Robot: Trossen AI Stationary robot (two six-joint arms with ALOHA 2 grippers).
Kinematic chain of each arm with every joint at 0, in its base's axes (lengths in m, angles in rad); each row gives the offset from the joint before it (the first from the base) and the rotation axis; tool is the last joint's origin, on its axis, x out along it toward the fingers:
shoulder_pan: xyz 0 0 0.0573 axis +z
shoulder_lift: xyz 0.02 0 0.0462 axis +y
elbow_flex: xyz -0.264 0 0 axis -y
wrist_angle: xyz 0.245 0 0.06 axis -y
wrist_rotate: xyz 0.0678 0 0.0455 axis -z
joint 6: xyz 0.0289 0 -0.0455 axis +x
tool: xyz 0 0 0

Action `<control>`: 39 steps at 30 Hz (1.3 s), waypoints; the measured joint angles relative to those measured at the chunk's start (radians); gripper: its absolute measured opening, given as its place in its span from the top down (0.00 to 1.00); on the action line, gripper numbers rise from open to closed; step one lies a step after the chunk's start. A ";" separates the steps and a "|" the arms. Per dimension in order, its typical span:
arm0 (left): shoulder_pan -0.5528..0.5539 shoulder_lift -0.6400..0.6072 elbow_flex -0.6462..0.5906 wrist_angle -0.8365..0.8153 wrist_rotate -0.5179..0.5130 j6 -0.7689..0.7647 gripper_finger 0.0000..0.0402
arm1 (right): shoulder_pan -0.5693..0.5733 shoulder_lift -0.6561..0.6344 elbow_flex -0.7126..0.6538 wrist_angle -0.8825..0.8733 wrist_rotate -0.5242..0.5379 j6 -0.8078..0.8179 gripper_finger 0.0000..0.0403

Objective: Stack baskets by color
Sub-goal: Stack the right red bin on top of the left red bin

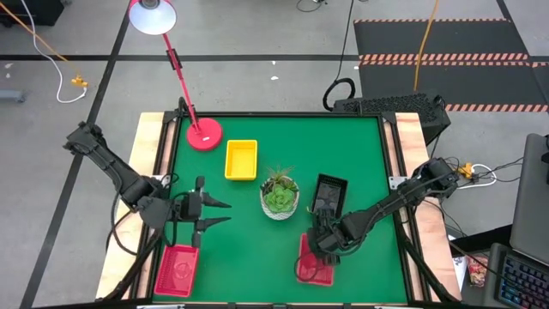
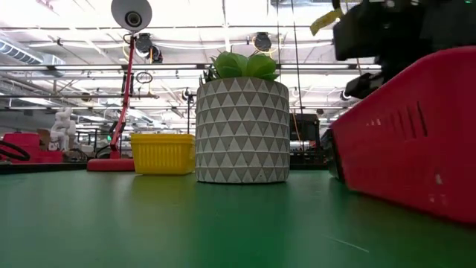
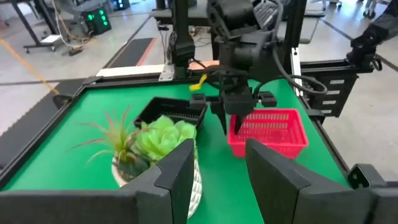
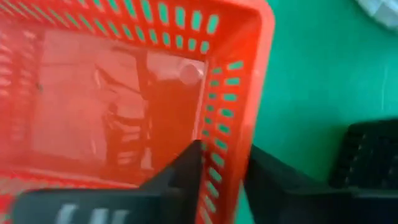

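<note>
A red basket (image 1: 319, 273) lies near the table's front edge, right of the middle, with my right gripper (image 1: 317, 245) closing on it from above. A second red basket (image 1: 176, 270) lies at the front left. A yellow basket (image 1: 241, 160) sits toward the back, and a black basket (image 1: 328, 194) lies just right of the plant pot (image 1: 280, 197). My left gripper (image 1: 225, 213) hangs open above the mat at the left, pointing toward the pot, with nothing between its fingers. My right gripper has one finger (image 4: 183, 171) inside the red basket and the other outside, with a mesh side wall (image 4: 221, 165) between them, near a corner. The fingers come from above, slanting down. In the left wrist view the basket's bottom (image 3: 267, 146) seems to rest on the mat.
A red desk lamp stands with its round base (image 1: 204, 135) at the back left, its arm reaching beyond the table. The potted succulent (image 3: 155, 143) stands in the middle of the table, between the two arms. Green mat shows around the yellow basket and at the front middle.
</note>
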 joint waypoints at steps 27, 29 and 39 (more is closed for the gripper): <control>-0.214 0.061 0.064 0.193 -0.202 0.309 0.63 | -0.128 0.000 0.046 1.004 -0.097 -0.601 0.99; -0.247 0.061 0.081 0.192 -0.247 0.331 0.63 | -0.158 0.020 0.046 1.062 -0.097 -0.571 0.99; -0.313 0.059 0.083 0.172 -0.554 0.181 0.63 | -0.201 0.183 0.223 1.089 -0.102 -0.571 0.99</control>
